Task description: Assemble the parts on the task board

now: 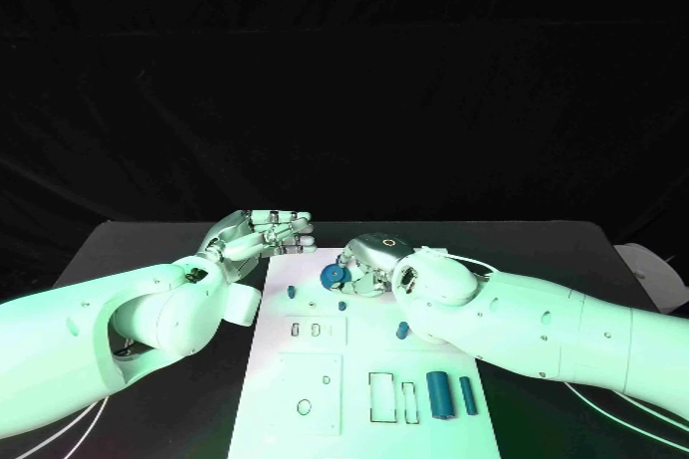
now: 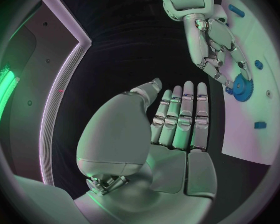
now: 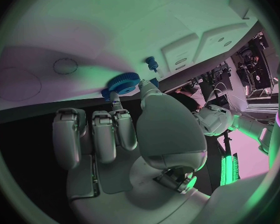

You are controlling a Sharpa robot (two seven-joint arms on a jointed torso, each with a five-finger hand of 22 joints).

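Note:
The white task board (image 1: 309,379) lies in the middle of the black table. My right hand (image 1: 370,263) is over the board's far end and pinches a blue gear (image 1: 335,276) between thumb and fingertips, low over the plate. That gear (image 3: 121,84) sits at the tips of the right hand (image 3: 115,134), beside a small blue peg (image 3: 152,63) standing in the board (image 3: 84,35). My left hand (image 1: 267,231) hovers at the board's far left corner, fingers straight and holding nothing. From the left wrist, the left hand (image 2: 177,119) shows a flat palm, with the gear (image 2: 242,89) beyond it.
Small blue pegs (image 1: 292,292) (image 1: 342,305) (image 1: 402,330) stand in the board's middle. Two blue cylinders (image 1: 438,394) (image 1: 468,395) lie near the front right beside rectangular slots (image 1: 382,396). Black table (image 1: 172,250) surrounds the board.

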